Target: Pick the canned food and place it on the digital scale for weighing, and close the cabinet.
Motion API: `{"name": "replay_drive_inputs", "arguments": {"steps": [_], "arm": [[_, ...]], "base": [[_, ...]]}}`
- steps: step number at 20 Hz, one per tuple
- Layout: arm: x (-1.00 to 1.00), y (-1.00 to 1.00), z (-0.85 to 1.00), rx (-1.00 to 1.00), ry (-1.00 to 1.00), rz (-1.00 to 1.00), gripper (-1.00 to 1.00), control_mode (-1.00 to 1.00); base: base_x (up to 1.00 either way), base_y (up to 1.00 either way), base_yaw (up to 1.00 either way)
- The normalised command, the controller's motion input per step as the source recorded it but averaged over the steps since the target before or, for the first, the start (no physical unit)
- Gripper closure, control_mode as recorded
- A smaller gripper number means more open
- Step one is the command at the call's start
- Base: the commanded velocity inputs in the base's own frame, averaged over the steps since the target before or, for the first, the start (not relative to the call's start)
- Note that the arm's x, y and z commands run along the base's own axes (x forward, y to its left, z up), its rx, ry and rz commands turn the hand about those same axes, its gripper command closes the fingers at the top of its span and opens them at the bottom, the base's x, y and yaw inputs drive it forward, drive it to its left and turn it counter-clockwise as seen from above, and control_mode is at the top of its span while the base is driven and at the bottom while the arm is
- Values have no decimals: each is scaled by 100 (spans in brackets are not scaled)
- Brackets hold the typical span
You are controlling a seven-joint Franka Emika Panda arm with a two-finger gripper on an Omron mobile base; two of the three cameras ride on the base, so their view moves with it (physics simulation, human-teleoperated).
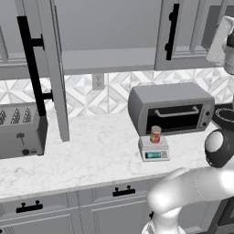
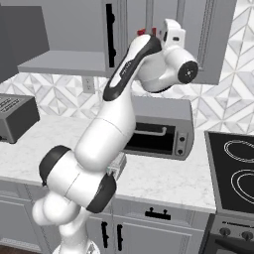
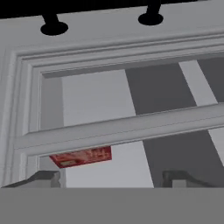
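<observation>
The canned food [image 1: 155,135] stands upright on the digital scale [image 1: 154,151] at centre right of the left base view, the scale lying flat on the pale marble bench [image 1: 91,155] just in front of the grey toaster oven [image 1: 171,109], its teal display facing the camera. A silver toaster [image 1: 20,130] sits at the left edge of that frame, well apart from the scale. Above, the cabinet [image 1: 109,34] fills the top of the picture: one door [image 1: 52,68] at upper left stands swung open, edge-on toward the camera, with its long black bar handle [image 1: 32,64] in front, and the bare shelf interior shows beside it; the neighbouring door with its own black handle [image 1: 172,31] at upper right is shut. In the right base view the white arm [image 2: 114,124] climbs from lower left to the top centre, its hand raised against the cabinet doors. In the hand view the gripper [image 3: 111,177] is at the bottom edge, its two dark fingertips [image 3: 43,178] set far apart with nothing between them, facing a panelled cabinet door [image 3: 118,100] close up; a small red box [image 3: 81,156] shows at lower left of that frame, and two black handle mounts [image 3: 53,27] sit along the top
</observation>
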Motion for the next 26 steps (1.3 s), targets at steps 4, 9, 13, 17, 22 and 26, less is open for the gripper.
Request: {"name": "replay_drive_inputs", "arguments": {"steps": [4, 9, 13, 17, 22, 26], "arm": [[-100, 3, 49, 11, 0, -1, -100, -100], [-100, 2, 13, 14, 0, -4, -100, -100], [-100, 10, 1, 12, 0, -3, -100, -100], [-100, 24, -4, 6, -3, 0, -100, -100], [-100, 41, -6, 7, -16, 0, -100, -100], [-100, 79, -20, 5, -21, -1, -100, -100]], "base": [[0, 0, 0], [0, 0, 0], [0, 0, 0], [0, 0, 0], [0, 0, 0], [0, 0, 0]]}}
